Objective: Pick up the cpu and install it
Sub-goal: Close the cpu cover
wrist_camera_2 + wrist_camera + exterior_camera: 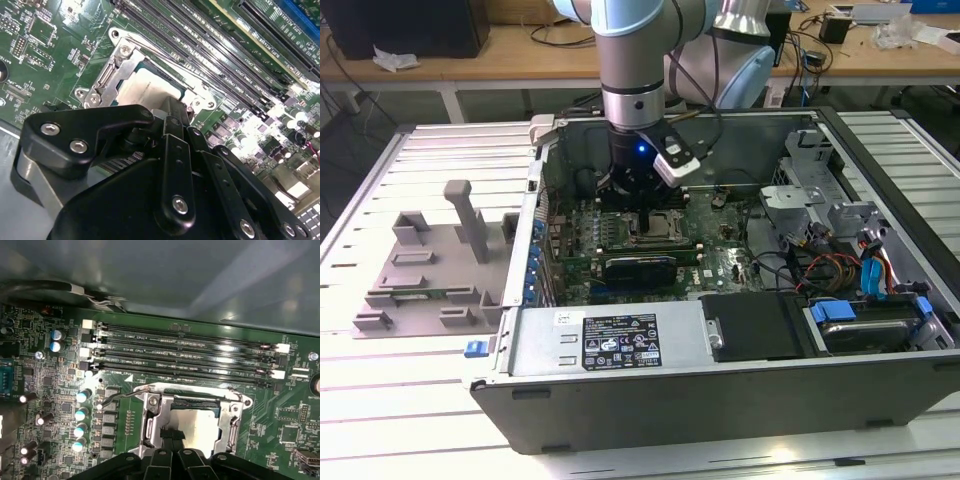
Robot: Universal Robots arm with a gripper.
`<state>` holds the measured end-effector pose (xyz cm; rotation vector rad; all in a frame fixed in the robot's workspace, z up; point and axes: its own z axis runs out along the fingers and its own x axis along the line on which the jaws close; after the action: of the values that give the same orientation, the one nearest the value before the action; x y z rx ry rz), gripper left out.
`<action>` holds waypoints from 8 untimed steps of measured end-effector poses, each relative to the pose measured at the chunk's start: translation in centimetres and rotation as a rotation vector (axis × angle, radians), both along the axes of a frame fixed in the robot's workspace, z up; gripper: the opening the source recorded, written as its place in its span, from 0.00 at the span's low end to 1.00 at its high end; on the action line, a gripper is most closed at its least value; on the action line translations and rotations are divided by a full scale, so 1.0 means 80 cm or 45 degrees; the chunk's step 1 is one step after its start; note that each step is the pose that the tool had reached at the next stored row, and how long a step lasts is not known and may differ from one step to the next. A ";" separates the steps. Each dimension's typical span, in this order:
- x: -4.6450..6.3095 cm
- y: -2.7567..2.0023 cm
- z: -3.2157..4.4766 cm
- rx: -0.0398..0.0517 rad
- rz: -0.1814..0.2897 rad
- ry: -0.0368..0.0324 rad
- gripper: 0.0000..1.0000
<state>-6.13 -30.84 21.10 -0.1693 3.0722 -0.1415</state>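
Note:
The cpu (200, 425), a flat square chip with a pale silver top, lies flat inside the metal socket frame (150, 422) on the green motherboard. It also appears in the second wrist view as the cpu (142, 87), ringed by the frame (107, 80). My gripper (171, 435) hangs straight over the socket, deep in the open computer case (620, 400). Its black fingers are shut together with nothing seen between them. The tips stand at one edge of the chip, and I cannot tell whether they touch it. In the exterior view the gripper (638, 203) covers part of the socket (665, 224).
Four long memory slots (190, 352) run beside the socket, and a row of capacitors (81, 415) stands on another side. A thin socket lever (122, 395) lies by the frame. Case walls, a drive cage with cables (860, 260) and the power supply (610, 340) hem in the board. A grey fixture (430, 270) sits outside on the exterior view's left.

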 end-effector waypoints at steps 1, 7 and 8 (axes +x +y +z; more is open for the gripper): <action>-0.001 0.0000 0.0005 0.003 -0.002 -0.0005 0.11; -0.013 0.0007 -0.0062 0.009 -0.036 -0.0012 0.11; -0.014 0.0007 -0.0073 0.009 -0.041 -0.0013 0.11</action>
<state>-7.27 -30.79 20.52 -0.1192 3.0751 -0.1319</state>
